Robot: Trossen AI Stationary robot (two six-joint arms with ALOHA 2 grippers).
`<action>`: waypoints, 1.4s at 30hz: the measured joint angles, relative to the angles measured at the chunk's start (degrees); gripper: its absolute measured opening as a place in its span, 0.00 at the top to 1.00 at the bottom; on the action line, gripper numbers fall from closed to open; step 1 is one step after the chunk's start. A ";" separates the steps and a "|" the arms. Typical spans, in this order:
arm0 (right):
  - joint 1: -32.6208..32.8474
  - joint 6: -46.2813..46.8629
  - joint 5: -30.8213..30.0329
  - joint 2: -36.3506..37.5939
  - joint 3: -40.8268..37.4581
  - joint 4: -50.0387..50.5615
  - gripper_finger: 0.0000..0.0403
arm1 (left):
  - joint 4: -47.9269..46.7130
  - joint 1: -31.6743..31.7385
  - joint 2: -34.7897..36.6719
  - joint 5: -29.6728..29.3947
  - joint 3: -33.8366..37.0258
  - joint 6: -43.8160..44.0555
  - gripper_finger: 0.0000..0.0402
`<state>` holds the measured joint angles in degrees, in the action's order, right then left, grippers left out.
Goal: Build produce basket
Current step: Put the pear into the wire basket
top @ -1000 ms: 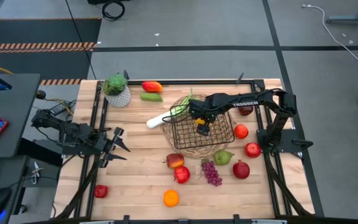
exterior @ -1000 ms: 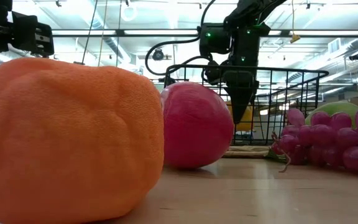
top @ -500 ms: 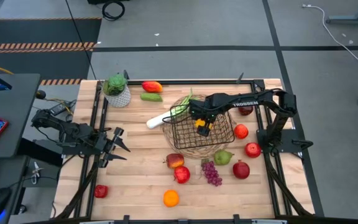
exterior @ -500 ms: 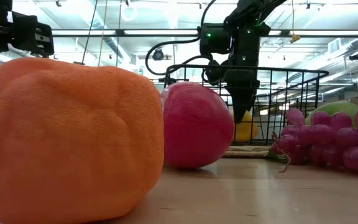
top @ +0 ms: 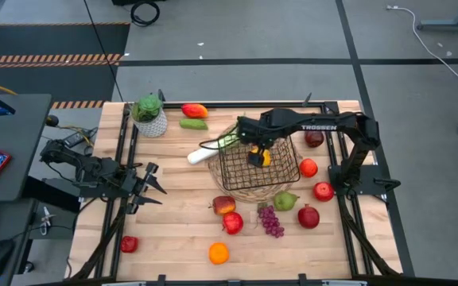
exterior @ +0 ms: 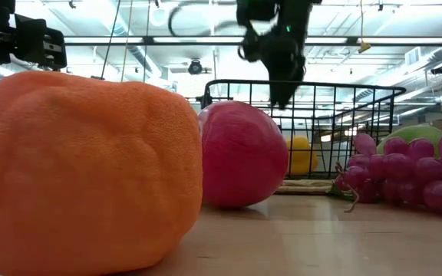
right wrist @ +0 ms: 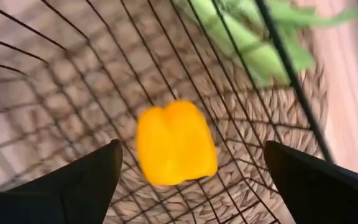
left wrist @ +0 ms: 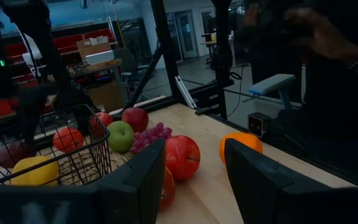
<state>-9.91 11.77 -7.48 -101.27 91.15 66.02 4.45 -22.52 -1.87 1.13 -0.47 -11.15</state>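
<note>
On the wooden slat table (top: 173,238), centre frame, my right gripper (top: 245,131) hovers, fingers spread, above the black wire-grid basket (top: 245,173) holding a yellow toy pepper (right wrist: 175,144); left gripper (top: 151,184), mid-left, released.

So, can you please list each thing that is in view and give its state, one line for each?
basket: upright on the woven mat, holds one piece.
yellow pepper: lying inside the basket, not gripped.
right gripper: open, empty, above the basket.
left gripper: open, empty, at the table's left side.
leek: lying on the table beside the basket.
grapes: on the table, outside the basket.
orange: on the table, near the front edge.
</note>
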 joint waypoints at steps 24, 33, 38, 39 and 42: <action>19.09 -2.59 7.59 2.03 5.60 -6.37 0.02 | 0.00 0.00 0.00 -0.02 0.01 0.00 0.57; 24.44 4.38 6.37 2.19 4.73 -1.65 0.02 | -0.02 0.00 0.00 -0.02 0.00 0.01 0.57; 27.38 10.04 5.66 2.19 1.47 -1.61 0.02 | -0.02 0.00 0.02 -0.02 0.01 -0.01 0.57; 27.96 11.07 5.61 2.18 0.55 -1.52 0.02 | -0.02 0.00 0.02 0.00 0.00 0.00 0.57; 29.66 13.97 6.54 2.16 -1.91 -1.30 0.02 | 0.00 0.00 0.02 -0.02 0.00 -0.01 0.57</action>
<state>19.75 25.73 -0.94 -99.11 89.24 64.72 4.44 -22.52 -1.85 1.11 -0.47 -11.16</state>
